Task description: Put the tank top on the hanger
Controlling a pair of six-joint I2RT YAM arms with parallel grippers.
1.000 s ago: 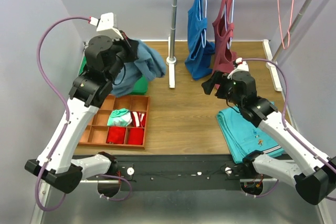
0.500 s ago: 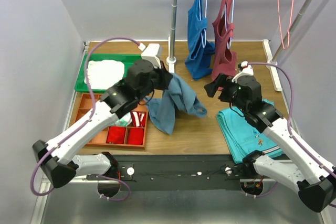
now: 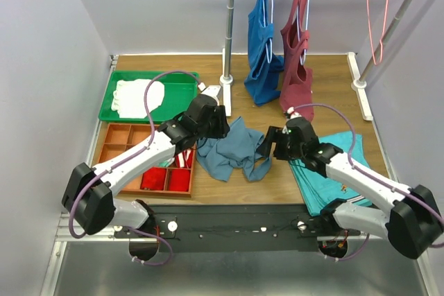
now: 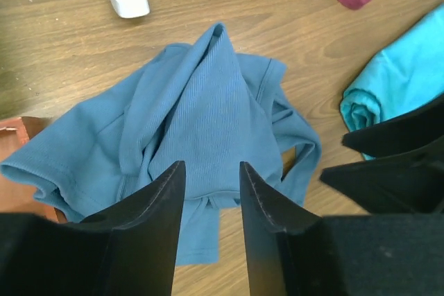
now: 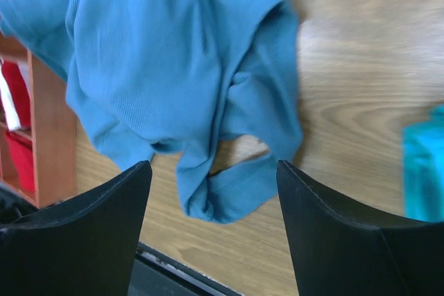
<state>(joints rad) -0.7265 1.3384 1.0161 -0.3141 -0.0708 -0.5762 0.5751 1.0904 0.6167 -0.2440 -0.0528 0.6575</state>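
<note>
The slate-blue tank top [image 3: 232,147] lies crumpled on the wooden table between my two grippers. It also shows in the left wrist view [image 4: 201,116] and the right wrist view [image 5: 173,53]. My left gripper [image 3: 222,127] is open and empty just above the top's left side, its jaws [image 4: 211,178] apart over the cloth. My right gripper [image 3: 268,145] is open wide and empty at the top's right edge, hovering over a strap loop [image 5: 211,171]. The pink hanger [image 3: 378,12] hangs empty on the slanted rail at the back right, far from both grippers.
A royal-blue tank top [image 3: 262,46] and a maroon one [image 3: 297,53] hang on the rack behind. A folded teal cloth [image 3: 333,171] lies at the right. A compartment box [image 3: 118,161] and a green tray [image 3: 180,95] stand at the left. The pole base [image 3: 225,81] stands behind the top.
My left arm swung from the back left to the table's middle with the tank top, which now lies on the table with the jaws open. My right gripper moved left and down toward it.
</note>
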